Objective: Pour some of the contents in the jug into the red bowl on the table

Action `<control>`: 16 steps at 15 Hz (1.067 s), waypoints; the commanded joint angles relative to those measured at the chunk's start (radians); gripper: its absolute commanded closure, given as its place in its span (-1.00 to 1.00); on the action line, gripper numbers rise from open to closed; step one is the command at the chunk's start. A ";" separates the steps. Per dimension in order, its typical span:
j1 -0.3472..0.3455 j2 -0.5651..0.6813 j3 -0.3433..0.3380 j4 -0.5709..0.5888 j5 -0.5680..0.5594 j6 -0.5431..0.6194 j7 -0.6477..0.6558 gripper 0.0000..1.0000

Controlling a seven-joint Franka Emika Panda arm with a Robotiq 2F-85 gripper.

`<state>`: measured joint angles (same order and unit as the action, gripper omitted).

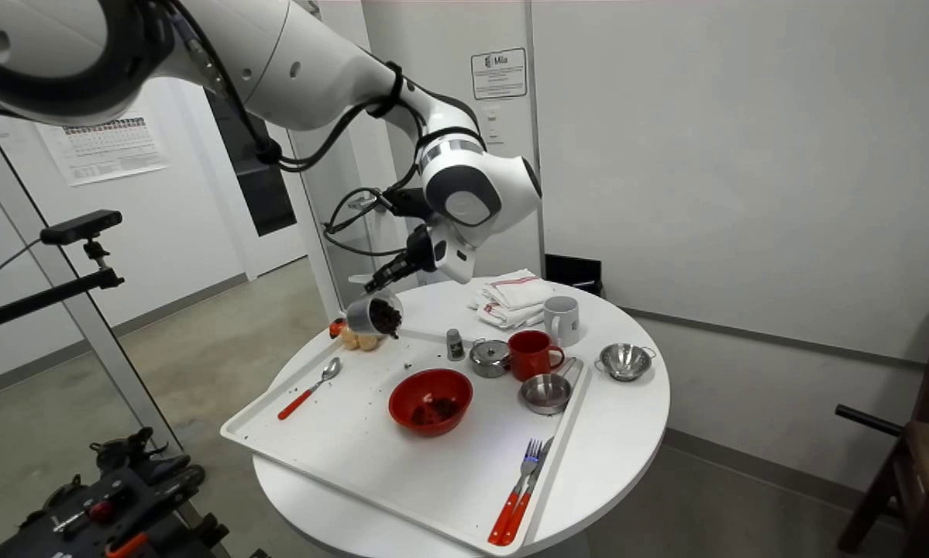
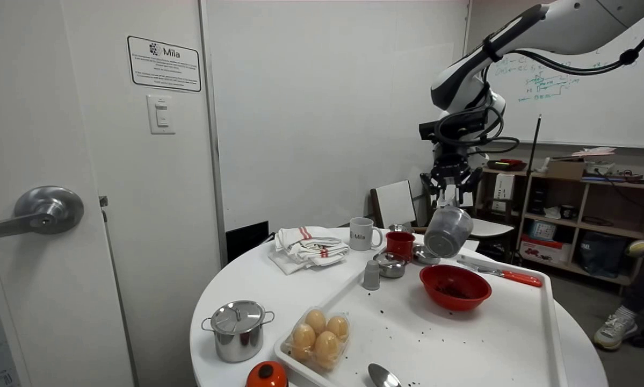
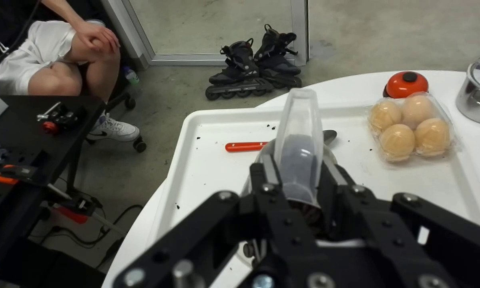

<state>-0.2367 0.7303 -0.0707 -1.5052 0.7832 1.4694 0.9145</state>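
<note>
The jug is a clear, greyish plastic jug [image 1: 363, 314], also seen in an exterior view [image 2: 447, 234]. My gripper [image 3: 300, 172] is shut on its upright handle [image 3: 300, 120]. The jug hangs in the air, tipped on its side, with dark bean-like contents [image 1: 385, 316] at its mouth. The red bowl [image 1: 427, 385] stands on the tray with some dark contents in its bottom; it also shows in an exterior view [image 2: 437, 293]. The jug is higher than the bowl. The bowl is not seen in the wrist view. The gripper [image 1: 373, 285] hides part of the jug's mouth there.
The white tray [image 1: 340, 457] has scattered dark bits. A spoon [image 1: 309, 391], grey shaker [image 1: 455, 345], lidded silver pot [image 1: 489, 358], red mug [image 1: 532, 355], silver pan [image 1: 545, 394], fork and knife [image 1: 520, 496] and eggs [image 2: 322, 338] surround the bowl.
</note>
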 commanded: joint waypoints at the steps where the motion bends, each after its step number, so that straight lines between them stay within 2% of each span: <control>1: 0.008 0.016 -0.016 0.032 0.027 -0.039 -0.014 0.75; 10: 0.002 0.019 -0.016 0.036 0.045 -0.068 -0.019 0.75; 14: 0.031 0.004 -0.038 0.019 0.039 -0.011 0.032 0.75; 16: 0.067 -0.010 -0.058 0.002 0.019 0.059 0.091 0.75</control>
<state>-0.2226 0.7319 -0.0918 -1.5037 0.8040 1.4695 0.9355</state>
